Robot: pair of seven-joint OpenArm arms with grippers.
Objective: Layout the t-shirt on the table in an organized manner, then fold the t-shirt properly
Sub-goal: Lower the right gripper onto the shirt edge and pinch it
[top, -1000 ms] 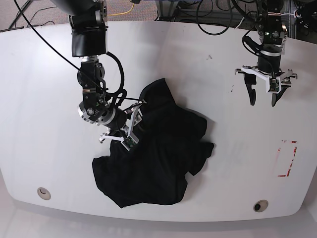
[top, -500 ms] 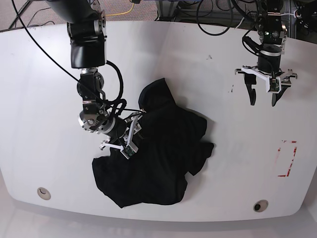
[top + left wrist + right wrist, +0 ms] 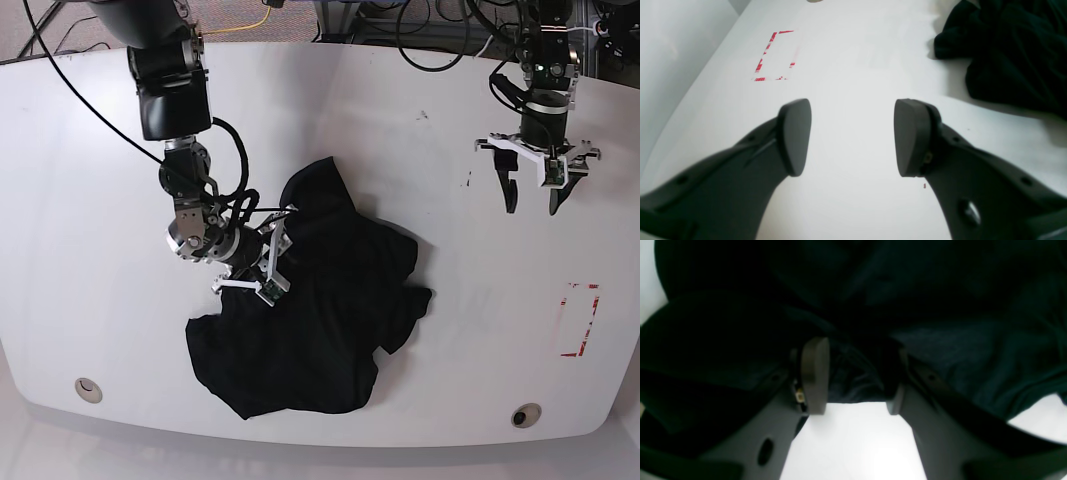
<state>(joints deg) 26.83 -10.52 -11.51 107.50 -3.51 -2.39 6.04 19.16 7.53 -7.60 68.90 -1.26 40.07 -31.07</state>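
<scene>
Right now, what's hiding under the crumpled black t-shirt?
Around the t-shirt only the white table shows, so it lies on the table. Whatever is under its folds is covered. The right gripper hovers over its edge; the left gripper hangs open, apart.

T-shirt (image 3: 310,320) plain black; table (image 3: 420,160) glossy white; dashed rectangle mark (image 3: 578,320) red.

table (image 3: 400,130): white, glossy, curved edges, under my arms | shirt (image 3: 320,310): black, crumpled in a heap near centre, lying on table | red dashed rectangle (image 3: 578,320): near one end, well apart from shirt | grommets (image 3: 88,389) (image 3: 525,414): two, along near edge | small dark scuffs (image 3: 468,181)
</scene>
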